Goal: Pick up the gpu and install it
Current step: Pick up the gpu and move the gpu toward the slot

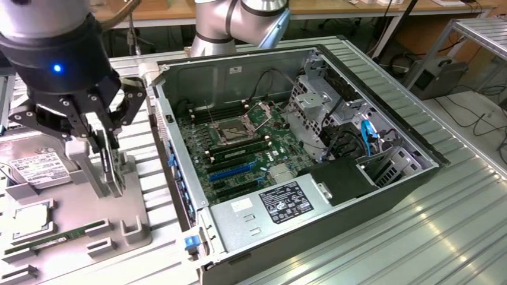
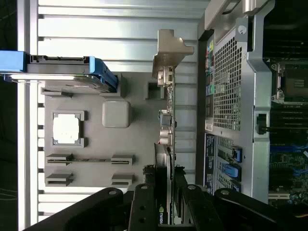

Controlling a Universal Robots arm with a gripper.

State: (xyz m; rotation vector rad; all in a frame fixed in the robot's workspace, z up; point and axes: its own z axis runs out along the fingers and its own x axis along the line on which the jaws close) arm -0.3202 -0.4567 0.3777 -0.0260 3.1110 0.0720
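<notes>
On my remote feed, the largest thing is an open computer case [image 1: 230,74] lying on its side on a ribbed metal table [image 1: 443,225]. Inside it I see the green motherboard [image 1: 237,148] and a grey power supply [image 1: 269,208] with a black label. In the wrist view, the perforated rear panel of the case [image 2: 226,77] runs alongside the work area.

The silver robot arm [image 1: 237,24] rises behind the case. To the exterior view's left of the case, just beside it, sits a grey parts tray [image 1: 130,202], also seen from the wrist camera [image 2: 96,139].

The black gripper [image 1: 109,151], with a blue light on its body, hangs over the edge of the tray nearest the case. Its claw is drawn narrow, one finger on each face of the gpu [image 1: 115,178], and appears to be clamping it. The gpu hangs on edge above the tray. From the wrist camera I look along the gripper [image 2: 164,175] and down the thin dark gpu [image 2: 166,125] to the silver bracket [image 2: 168,55] at its far end.

Elsewhere on the tray, well apart from the claw, are a hard drive [image 1: 40,169] with a white label, held in a blue frame [image 2: 62,72], a square silver processor chip [image 1: 28,215] [image 2: 66,129], and a slim green memory stick [image 1: 56,238] [image 2: 89,160]
</notes>
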